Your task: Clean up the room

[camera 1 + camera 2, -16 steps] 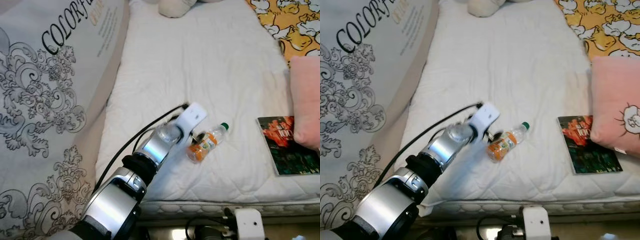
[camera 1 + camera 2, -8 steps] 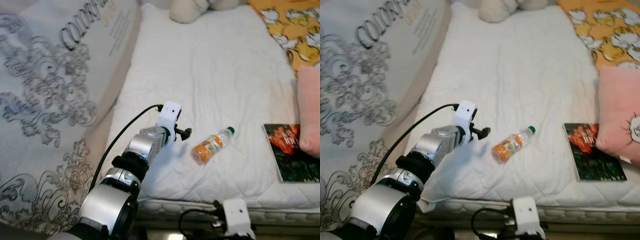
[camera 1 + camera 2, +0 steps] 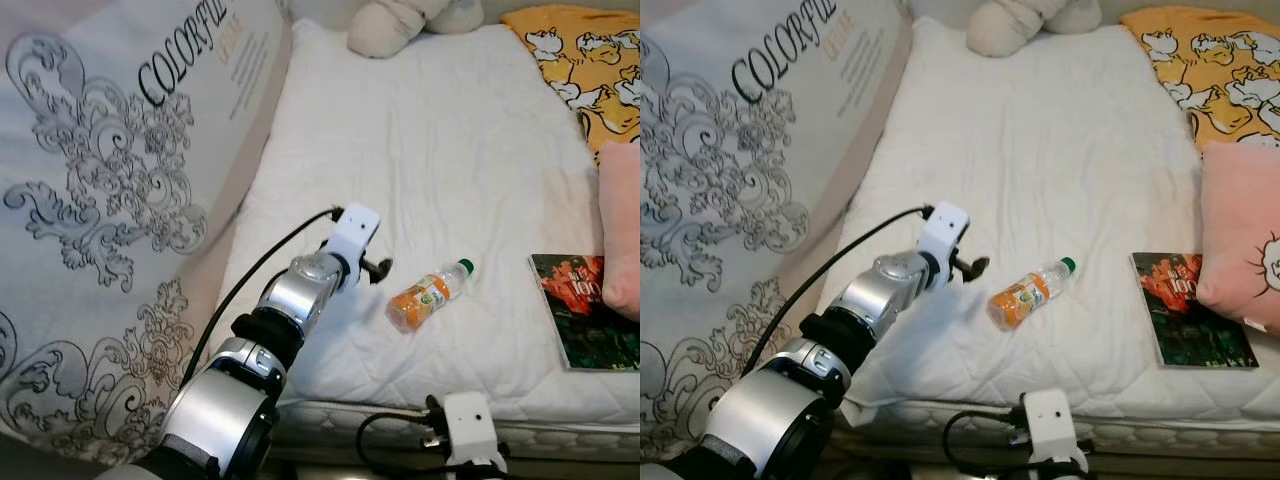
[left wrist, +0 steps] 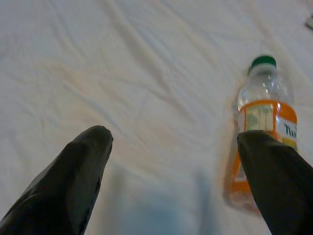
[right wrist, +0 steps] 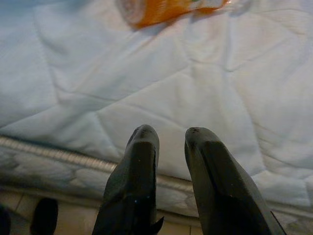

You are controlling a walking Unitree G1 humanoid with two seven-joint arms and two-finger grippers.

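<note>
The left tool [image 3: 377, 268] is held over the white bed [image 3: 440, 150] near its front edge, its two black fingers [image 4: 73, 186] spread wide with nothing between them. Compared with a second ago, when it hung right at the bottle, it has been drawn back toward the bed's left side, and a gap of bare sheet now lies between it and the bottle. The orange-labelled bottle [image 3: 428, 295] with the green cap lies on its side just beside the tool, apparently unmoved. The right tool [image 5: 168, 142] is seen low at the bed's front edge, its fingers nearly together, gripping nothing. A book [image 3: 1188, 322] lies near the bed's front right corner, partly under a pink pillow [image 3: 1240, 235].
</note>
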